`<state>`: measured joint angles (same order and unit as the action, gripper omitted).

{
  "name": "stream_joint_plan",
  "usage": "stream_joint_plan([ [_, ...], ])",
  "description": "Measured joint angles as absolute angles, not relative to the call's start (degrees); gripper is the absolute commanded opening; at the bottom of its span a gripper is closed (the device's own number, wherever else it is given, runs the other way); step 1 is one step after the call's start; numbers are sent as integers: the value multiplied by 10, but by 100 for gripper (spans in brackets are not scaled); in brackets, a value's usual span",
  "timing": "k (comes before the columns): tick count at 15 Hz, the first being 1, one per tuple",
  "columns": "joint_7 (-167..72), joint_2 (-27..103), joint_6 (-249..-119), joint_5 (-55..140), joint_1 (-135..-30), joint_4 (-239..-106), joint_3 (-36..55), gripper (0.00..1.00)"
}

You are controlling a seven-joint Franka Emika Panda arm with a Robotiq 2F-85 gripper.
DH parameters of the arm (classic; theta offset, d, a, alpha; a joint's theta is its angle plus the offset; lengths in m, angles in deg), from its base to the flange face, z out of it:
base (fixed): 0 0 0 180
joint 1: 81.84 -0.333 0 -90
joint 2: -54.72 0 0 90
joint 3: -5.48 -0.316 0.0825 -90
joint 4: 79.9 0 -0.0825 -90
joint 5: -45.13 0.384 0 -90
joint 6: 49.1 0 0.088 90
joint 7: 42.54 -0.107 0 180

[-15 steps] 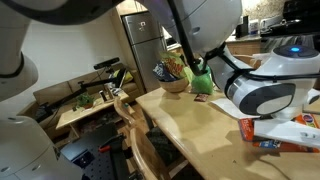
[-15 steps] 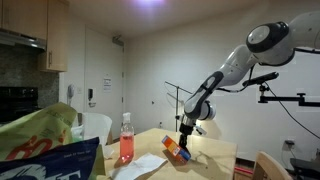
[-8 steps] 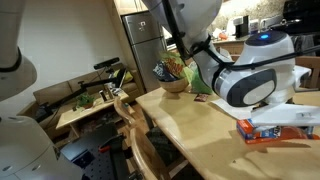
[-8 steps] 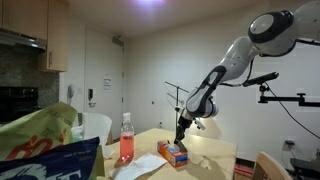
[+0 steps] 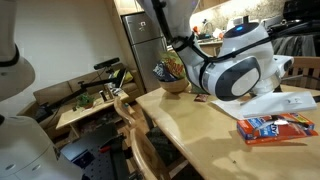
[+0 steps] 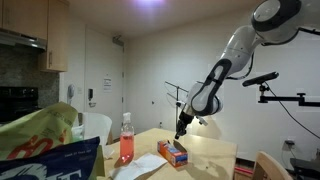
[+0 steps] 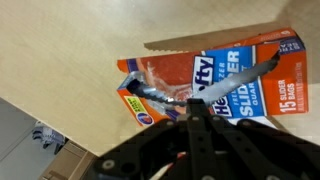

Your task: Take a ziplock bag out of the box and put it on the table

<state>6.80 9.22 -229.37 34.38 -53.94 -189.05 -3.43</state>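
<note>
Pinching ziplock bag [image 7: 252,70], apparently: tool [image 7: 190,101] above box [image 7: 262,102].

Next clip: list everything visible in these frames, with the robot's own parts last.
table: one, pale tan wood, carries the items below.
box: one, orange-red and blue, flat on the table.
ziplock bag: one, whitish clear, raised over the box, apparently pinched by the end effector.
spray bottle: one, pink, upright on the table near the box.
snack bags: two, yellow-green and blue, close foreground.
bowl: one, brown, filled, far table end.
bench: one, wooden, cluttered, beyond the table.
arm: one, white-grey, reaching down.
end effector: one, black, shut, above the box.
</note>
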Motion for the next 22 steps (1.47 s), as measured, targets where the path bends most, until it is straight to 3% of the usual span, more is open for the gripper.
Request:
stream_joint_plan([
  [9, 68, 84, -2253, 342, -517, -1891, -44, 0],
  [17, 53, 145, -2277, 285, -648, -1926, 54, 0],
  [22, 53, 132, -2263, 274, -671, -1912, 50, 0],
])
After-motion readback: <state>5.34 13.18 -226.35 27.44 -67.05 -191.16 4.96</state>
